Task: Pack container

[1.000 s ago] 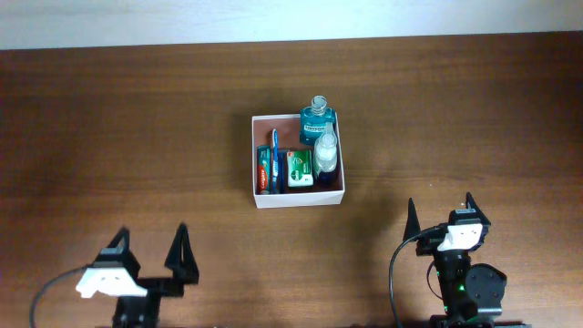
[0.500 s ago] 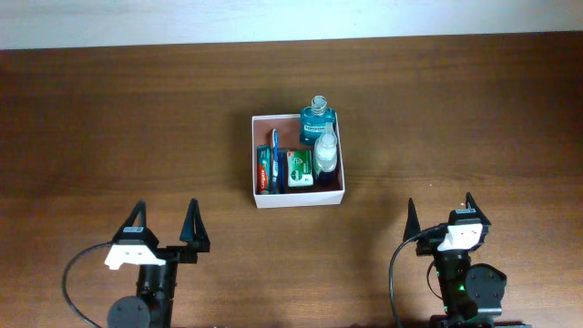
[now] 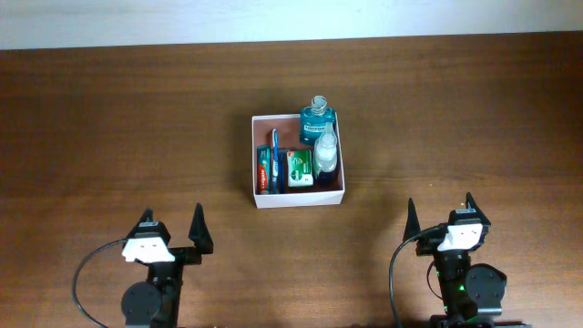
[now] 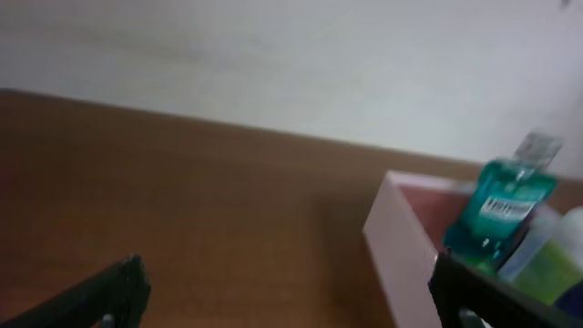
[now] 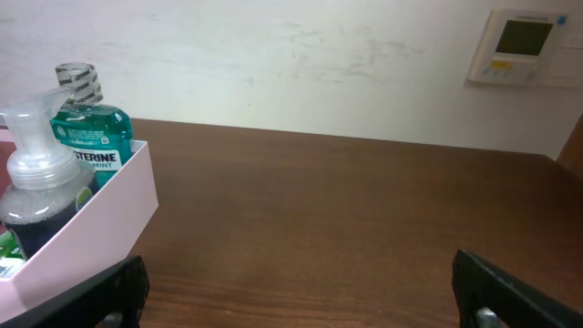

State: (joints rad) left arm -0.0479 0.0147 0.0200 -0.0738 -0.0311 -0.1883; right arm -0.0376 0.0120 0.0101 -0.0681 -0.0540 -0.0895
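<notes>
- My left gripper (image 3: pixel 172 211) sits at the near edge of the table (image 3: pixel 118 118), left of centre; its jaws stand wide apart with nothing between them
- My right gripper (image 3: pixel 440 200) sits at the near edge on the right side; its jaws are spread as well and hold nothing
- The container (image 3: pixel 298 199) rests at the middle of the table, farther from me than either gripper and well apart from both
- A teal mouthwash bottle (image 3: pixel 317 118) stands upright in its far right corner; a clear pump bottle (image 3: pixel 325 150) stands just in front of it along the right wall
- A red toothpaste tube (image 3: pixel 264 173) lies along the left wall; a blue toothbrush (image 3: pixel 274 150) lies just beside it, and a green box (image 3: pixel 298 169) lies between the toothbrush and the pump bottle
- My left wrist view is blurred; the container's pale wall shows at the right, with the mouthwash bottle rising above it
- My right wrist view has the container at the left edge; a wall panel (image 5: pixel 521 47) hangs on the white wall at upper right
</notes>
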